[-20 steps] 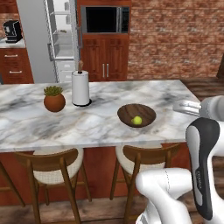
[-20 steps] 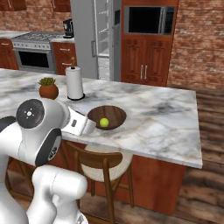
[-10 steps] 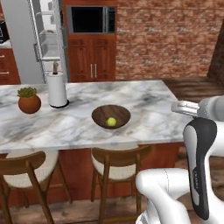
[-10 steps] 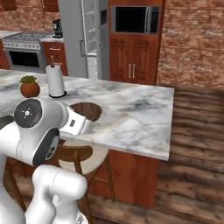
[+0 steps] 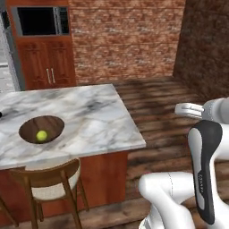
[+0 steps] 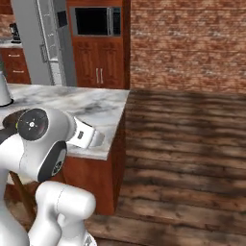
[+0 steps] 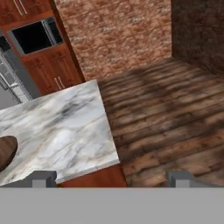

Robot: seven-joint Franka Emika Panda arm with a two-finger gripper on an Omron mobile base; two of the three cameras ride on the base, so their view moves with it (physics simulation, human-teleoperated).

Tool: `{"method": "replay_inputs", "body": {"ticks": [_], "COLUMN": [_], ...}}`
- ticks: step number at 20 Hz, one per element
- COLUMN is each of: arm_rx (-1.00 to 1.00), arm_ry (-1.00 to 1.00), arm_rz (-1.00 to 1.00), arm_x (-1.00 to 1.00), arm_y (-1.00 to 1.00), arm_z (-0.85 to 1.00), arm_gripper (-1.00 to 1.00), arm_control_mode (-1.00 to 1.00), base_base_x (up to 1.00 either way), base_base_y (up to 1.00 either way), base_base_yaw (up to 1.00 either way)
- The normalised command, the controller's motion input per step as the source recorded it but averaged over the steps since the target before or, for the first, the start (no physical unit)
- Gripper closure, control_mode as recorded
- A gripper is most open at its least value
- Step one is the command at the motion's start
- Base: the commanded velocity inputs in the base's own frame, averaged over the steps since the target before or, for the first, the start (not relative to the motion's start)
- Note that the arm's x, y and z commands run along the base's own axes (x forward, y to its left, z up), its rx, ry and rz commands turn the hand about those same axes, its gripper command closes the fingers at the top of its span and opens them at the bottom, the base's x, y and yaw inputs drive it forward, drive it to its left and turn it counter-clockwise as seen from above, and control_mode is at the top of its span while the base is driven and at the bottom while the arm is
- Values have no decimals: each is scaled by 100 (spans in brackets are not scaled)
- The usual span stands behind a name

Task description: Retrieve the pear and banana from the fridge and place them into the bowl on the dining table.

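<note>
The pear [image 5: 41,135], a small yellow-green ball, lies inside the dark wooden bowl [image 5: 31,127] on the marble dining table [image 5: 89,118]. In the hand view the bowl's rim [image 7: 6,151] peeks in at the left edge, on the table [image 7: 61,127]. My gripper [image 5: 184,108] hangs open and empty over the wooden floor, right of the table's end. Its fingertips [image 7: 43,177] stand wide apart with nothing between them. The grey fridge [image 6: 41,43] stands at the back left, one door ajar. The banana is out of view.
A reddish oven cabinet [image 5: 42,44] with a microwave stands beside the fridge. A wooden chair [image 5: 44,184] is tucked under the table's near side. A paper towel roll [image 6: 4,91] sits on the table. Brick walls enclose bare plank floor [image 6: 187,144] to the right.
The whole scene has slid left in both base views, so the base has moved. The plant pot and the paper towel left the left base view. The pear stays in the bowl.
</note>
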Motion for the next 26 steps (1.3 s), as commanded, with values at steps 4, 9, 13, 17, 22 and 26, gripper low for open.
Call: {"method": "replay_inputs", "body": {"ticks": [4, 9, 13, 17, 22, 26], "arm_rx": [0, 0, 0, 0, 0, 0], "arm_ry": [0, 0, 0, 0, 0, 0], "arm_rz": [0, 0, 0, 0, 0, 0], "arm_x": [0, 0, 0, 0, 0, 0], "arm_y": [0, 0, 0, 0, 0, 0], "arm_z": [0, 0, 0, 0, 0, 0], "arm_gripper": [-100, -100, -100, -100, -100, -100], "arm_control_mode": [100, 100, 100, 100, 100, 100], "base_base_x": [0, 29, 83, 100, 100, 100], "base_base_y": [-100, -100, -100, -95, -47, -8], "base_base_yaw": [-32, -30, -26, -15, -1, 1]}}
